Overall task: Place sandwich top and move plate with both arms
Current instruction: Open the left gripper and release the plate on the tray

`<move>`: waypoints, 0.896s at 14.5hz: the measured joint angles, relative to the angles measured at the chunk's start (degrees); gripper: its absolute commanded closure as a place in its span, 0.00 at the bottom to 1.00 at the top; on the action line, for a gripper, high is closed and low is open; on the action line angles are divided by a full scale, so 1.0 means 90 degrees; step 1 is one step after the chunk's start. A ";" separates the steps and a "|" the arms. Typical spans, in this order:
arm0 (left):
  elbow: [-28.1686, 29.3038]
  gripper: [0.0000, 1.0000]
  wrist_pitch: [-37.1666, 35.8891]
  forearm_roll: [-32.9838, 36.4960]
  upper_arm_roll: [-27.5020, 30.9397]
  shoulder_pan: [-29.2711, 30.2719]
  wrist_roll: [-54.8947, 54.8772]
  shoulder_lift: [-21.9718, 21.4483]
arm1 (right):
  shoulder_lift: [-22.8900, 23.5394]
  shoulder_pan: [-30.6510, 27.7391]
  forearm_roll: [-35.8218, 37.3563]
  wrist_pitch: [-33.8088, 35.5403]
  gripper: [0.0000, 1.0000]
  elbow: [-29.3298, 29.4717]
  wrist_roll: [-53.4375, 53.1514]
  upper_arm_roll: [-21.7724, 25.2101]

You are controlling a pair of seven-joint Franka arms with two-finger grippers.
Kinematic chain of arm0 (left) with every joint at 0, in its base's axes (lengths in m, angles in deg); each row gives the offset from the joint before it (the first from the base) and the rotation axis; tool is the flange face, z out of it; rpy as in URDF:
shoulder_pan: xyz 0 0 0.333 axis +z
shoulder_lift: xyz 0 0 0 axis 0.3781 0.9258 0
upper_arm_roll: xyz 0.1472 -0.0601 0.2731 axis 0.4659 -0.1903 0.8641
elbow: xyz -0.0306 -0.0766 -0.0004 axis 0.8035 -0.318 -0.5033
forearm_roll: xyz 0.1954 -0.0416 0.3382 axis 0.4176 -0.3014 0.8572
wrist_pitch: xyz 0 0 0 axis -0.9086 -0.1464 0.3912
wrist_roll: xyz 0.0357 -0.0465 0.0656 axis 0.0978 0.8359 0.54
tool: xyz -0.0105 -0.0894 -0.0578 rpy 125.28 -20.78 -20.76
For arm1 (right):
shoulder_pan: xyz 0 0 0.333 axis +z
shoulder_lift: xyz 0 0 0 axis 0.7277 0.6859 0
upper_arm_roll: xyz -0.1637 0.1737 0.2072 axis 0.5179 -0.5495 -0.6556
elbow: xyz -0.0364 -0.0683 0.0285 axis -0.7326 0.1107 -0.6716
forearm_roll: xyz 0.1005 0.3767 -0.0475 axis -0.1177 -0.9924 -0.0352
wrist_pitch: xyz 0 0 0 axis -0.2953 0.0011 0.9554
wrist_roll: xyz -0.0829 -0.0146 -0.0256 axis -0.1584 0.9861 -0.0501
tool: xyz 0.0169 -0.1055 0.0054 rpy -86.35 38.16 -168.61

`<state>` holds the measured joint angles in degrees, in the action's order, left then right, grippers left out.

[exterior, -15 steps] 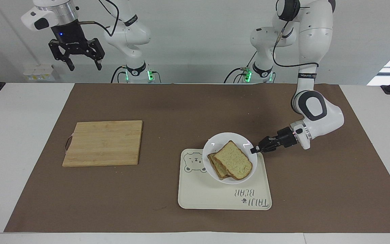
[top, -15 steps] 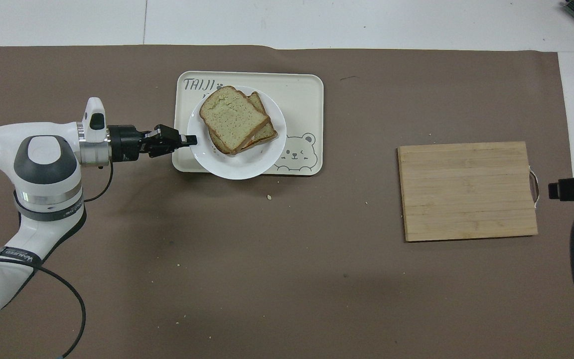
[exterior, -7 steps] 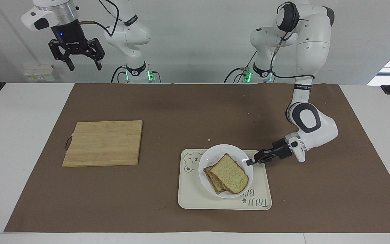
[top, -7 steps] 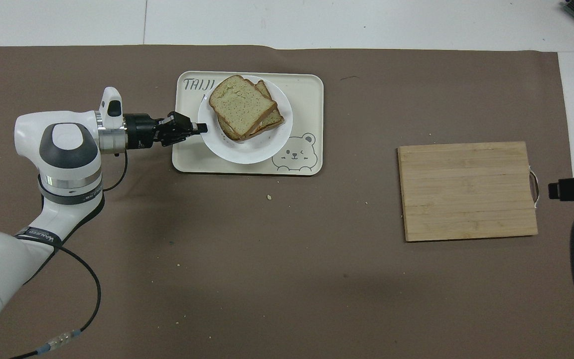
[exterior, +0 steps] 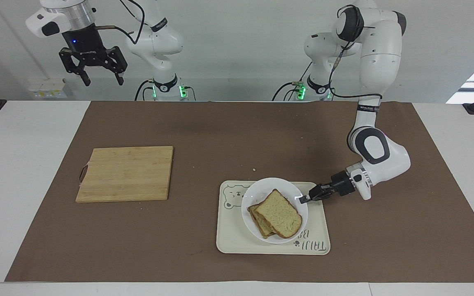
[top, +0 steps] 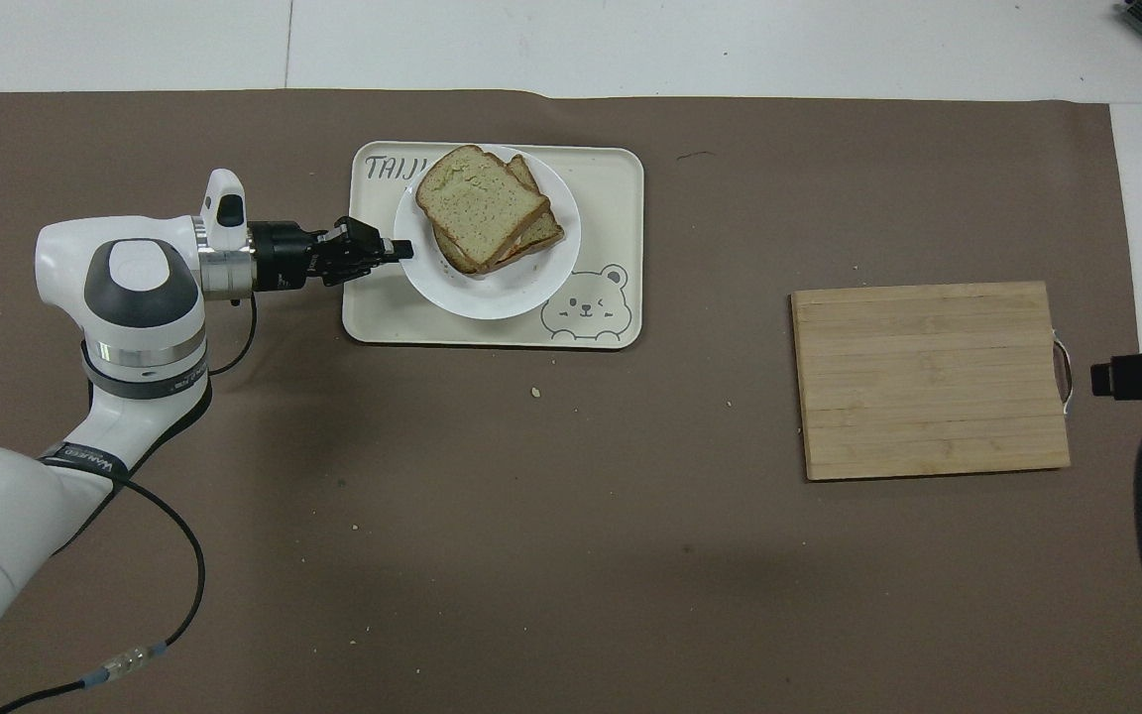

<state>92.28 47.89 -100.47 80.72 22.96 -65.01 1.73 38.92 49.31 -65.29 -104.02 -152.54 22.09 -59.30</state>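
So I'm carrying the plate [exterior: 273, 193] by its rim with my left gripper [exterior: 303, 200], fingers pinched shut on the edge at the left arm's end, and over the last second it has been travelling away from the robots and coming down onto the cream tray [exterior: 237, 236] with the bear drawing. A second ago it was hanging half off the tray's nearer edge; now it's sitting almost fully inside the tray's outline, and in the last half second it has barely shifted, so I'm guessing I'm basically at the drop-off spot. The sandwich top [exterior: 281, 213] is riding along fine, lying on the lower slice on the plate, skewed a bit so the slice underneath is peeking out. My right gripper [exterior: 93, 72] is waiting with its fingers spread, up in the air near its own base, not helping at all. The cutting board [exterior: 125, 173] is sitting bare toward the right arm's end. Next up is probably just letting go of the rim.
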 measured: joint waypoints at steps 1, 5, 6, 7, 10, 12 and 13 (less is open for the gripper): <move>0.0000 1.00 0.0028 0.0007 -0.0002 -0.0001 -0.0003 0.0004 | 0.0000 0.0000 0.0000 0.0000 0.00 0.0000 0.0000 0.0000; 0.0000 1.00 0.0197 0.0030 -0.0016 -0.0034 -0.0066 0.0021 | 0.0000 0.0000 0.0000 0.0000 0.00 0.0000 0.0000 0.0000; 0.0000 0.99 0.0216 0.0032 -0.0021 -0.0040 -0.0069 0.0028 | 0.0000 0.0000 0.0000 0.0000 0.00 0.0000 0.0000 0.0000; 0.0003 0.74 0.0223 0.0034 -0.0025 -0.0049 -0.0072 0.0034 | 0.0000 0.0000 0.0000 0.0000 0.00 0.0000 0.0000 0.0000; 0.0007 0.29 0.0228 0.0037 -0.0054 -0.0059 -0.0082 0.0043 | 0.0000 0.0000 0.0000 0.0000 0.00 0.0000 0.0000 0.0000; 0.0007 0.06 0.0228 0.0037 -0.0051 -0.0057 -0.0085 0.0043 | 0.0000 0.0000 0.0000 0.0000 0.00 0.0000 0.0000 0.0000; 0.0007 0.00 0.0227 0.0037 -0.0047 -0.0054 -0.0088 0.0043 | 0.0000 0.0000 0.0000 0.0000 0.00 0.0000 0.0000 0.0000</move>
<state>92.35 49.94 -100.14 80.29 22.48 -65.80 2.11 38.92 49.31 -65.28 -104.02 -152.54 22.09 -59.30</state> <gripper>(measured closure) 0.449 0.000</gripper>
